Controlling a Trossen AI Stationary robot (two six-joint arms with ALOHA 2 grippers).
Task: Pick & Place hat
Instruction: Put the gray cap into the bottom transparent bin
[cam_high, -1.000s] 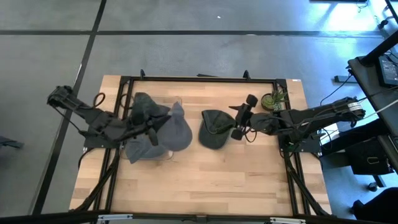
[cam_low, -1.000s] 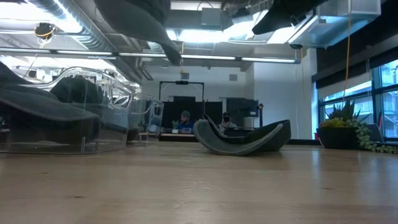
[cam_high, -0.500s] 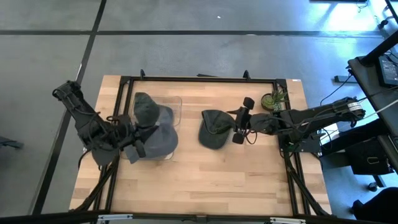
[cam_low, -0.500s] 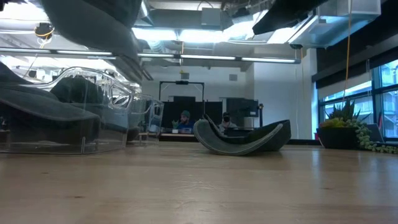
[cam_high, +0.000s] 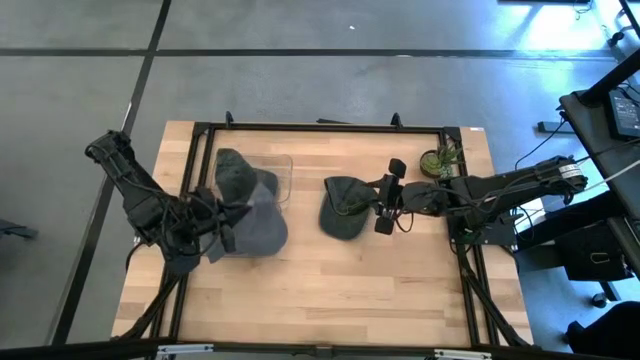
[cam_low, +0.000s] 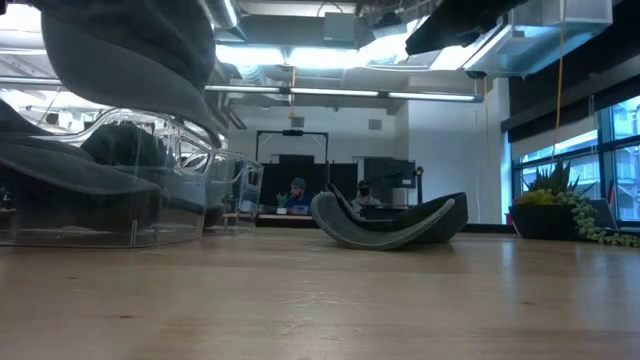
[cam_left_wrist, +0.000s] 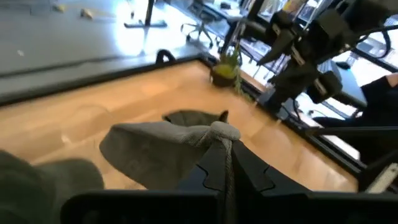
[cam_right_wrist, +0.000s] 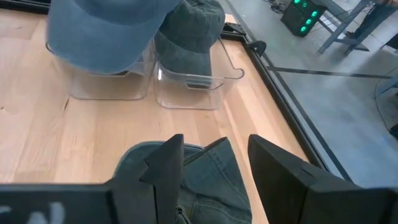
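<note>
The high view looks straight down on the whole wooden table (cam_high: 330, 290), arms entering from the frame's left and right edges. The low view sits at tabletop height, facing level across toward the room behind. Each wrist view looks closely forward past its own fingers. All four share the dark hat (cam_high: 345, 207) (cam_low: 388, 221) (cam_left_wrist: 194, 116) (cam_right_wrist: 186, 186) at the table's middle.
</note>
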